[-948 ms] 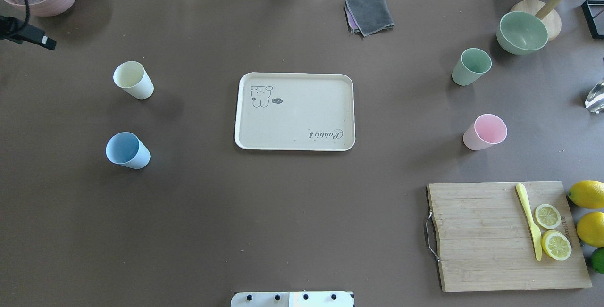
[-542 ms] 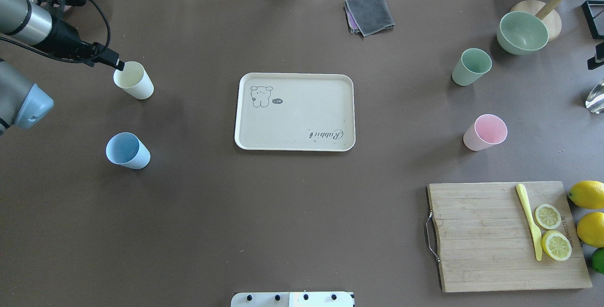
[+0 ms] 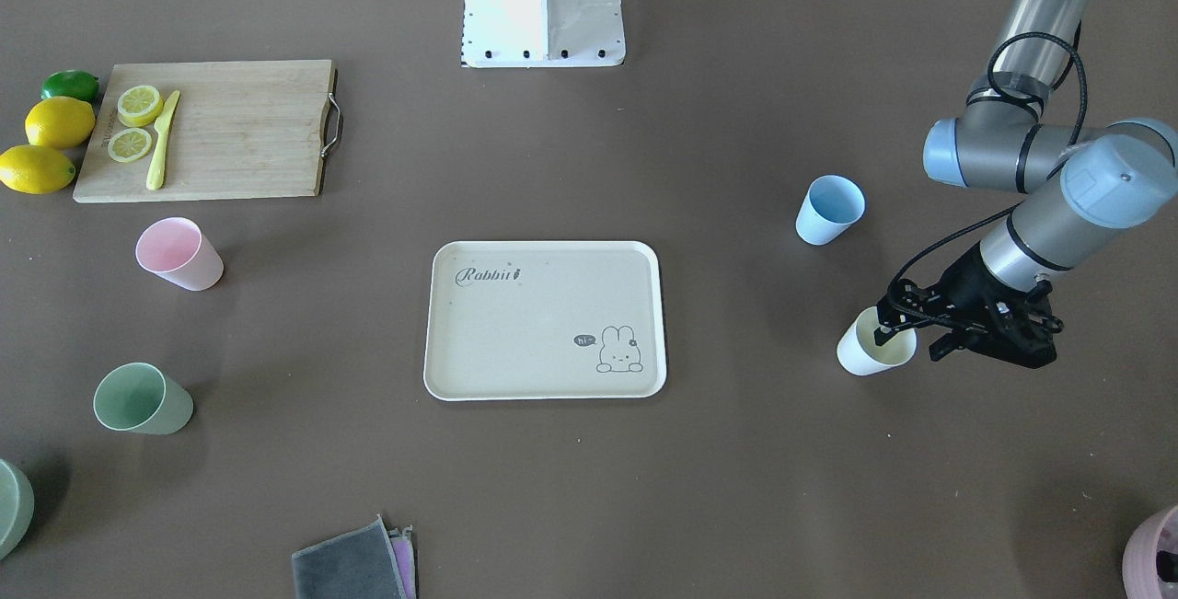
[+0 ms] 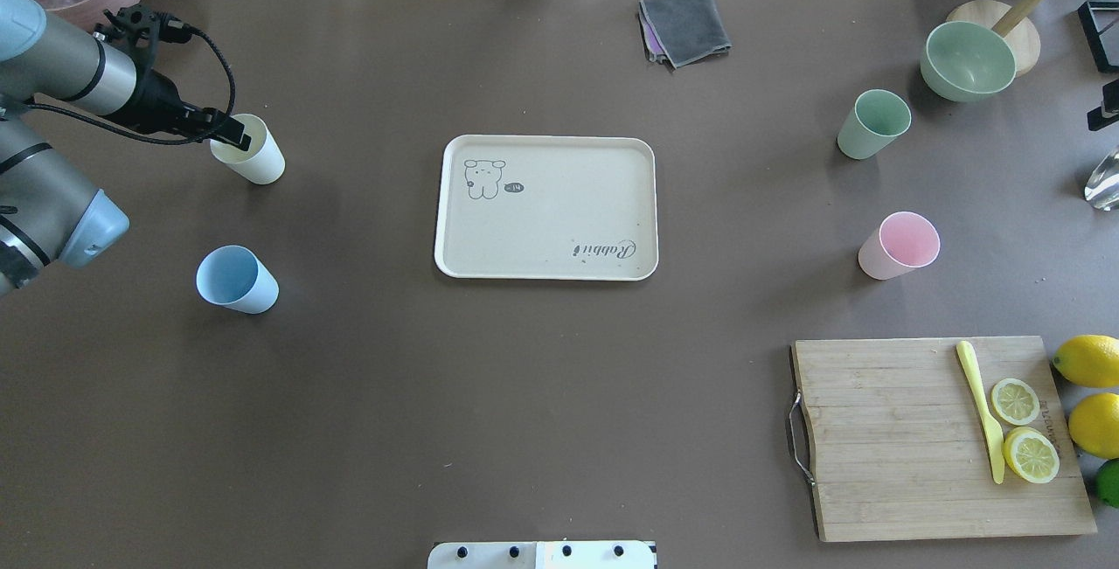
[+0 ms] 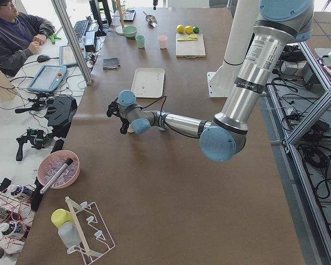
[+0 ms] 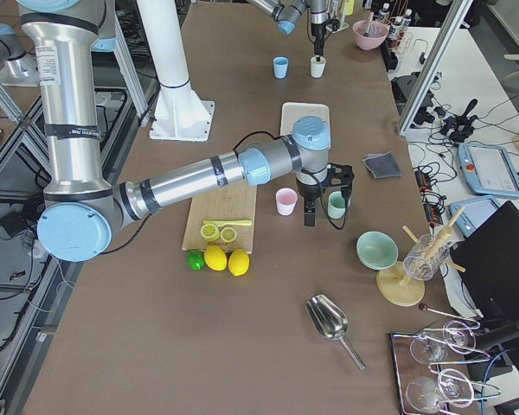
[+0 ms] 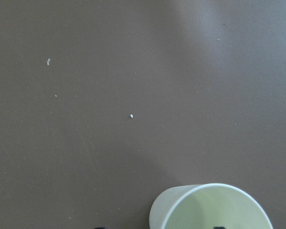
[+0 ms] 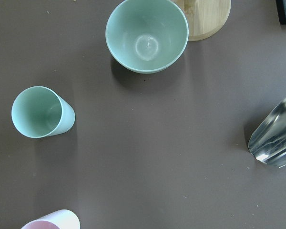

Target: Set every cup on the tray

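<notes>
The tray (image 3: 538,341) carries grey "Rabbit" lettering (image 3: 490,276) in one corner. Beside its rabbit drawing (image 3: 618,349), a small speech bubble (image 3: 583,340) reads "hi~".

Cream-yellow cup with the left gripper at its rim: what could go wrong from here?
The left gripper is open, with one finger seemingly inside the cream-yellow cup and one outside. A one-wall pinch may let the cup swing or slip on the way to the tray. If the gripper comes down off line, it could tip the upright cup.
</notes>
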`<state>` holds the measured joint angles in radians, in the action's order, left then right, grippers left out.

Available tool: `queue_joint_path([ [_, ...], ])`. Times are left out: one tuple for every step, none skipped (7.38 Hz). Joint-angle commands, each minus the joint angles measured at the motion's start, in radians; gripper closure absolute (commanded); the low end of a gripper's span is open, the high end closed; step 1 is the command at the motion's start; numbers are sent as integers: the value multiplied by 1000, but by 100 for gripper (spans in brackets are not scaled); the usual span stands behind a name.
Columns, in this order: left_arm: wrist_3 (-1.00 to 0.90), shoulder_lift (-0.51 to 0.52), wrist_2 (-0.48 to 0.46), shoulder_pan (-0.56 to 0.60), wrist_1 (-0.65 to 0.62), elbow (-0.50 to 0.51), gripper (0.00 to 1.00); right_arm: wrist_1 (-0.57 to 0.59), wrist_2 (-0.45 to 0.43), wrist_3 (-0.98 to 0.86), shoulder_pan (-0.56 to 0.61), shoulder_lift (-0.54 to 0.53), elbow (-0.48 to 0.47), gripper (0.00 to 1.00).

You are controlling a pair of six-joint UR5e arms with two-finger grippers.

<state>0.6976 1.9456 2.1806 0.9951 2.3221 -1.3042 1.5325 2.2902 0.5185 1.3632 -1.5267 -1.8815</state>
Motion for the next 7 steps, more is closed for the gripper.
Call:
queue_joint_path([
  [-1, -4, -36, -36, 17, 5, 73, 0, 0, 0, -1, -1, 1, 0],
  [2, 1, -38, -36, 17, 0, 100, 0, 0, 0, -1, -1, 1, 0],
  [8, 10, -36, -36, 17, -4, 100, 0, 0, 0, -1, -1, 1, 0],
  [22, 45, -36, -35, -1, -10, 100, 0, 0, 0, -1, -3, 2, 0],
  [86, 91, -32, -35, -24, -13, 100, 0, 0, 0, -1, -3, 2, 0],
  [158, 129, -33, -41, -80, -48, 100, 0, 0, 0, -1, -4, 1, 0],
  [208, 172, -41, -85, -167, -94, 100, 0, 0, 0, -1, -7, 2, 0],
])
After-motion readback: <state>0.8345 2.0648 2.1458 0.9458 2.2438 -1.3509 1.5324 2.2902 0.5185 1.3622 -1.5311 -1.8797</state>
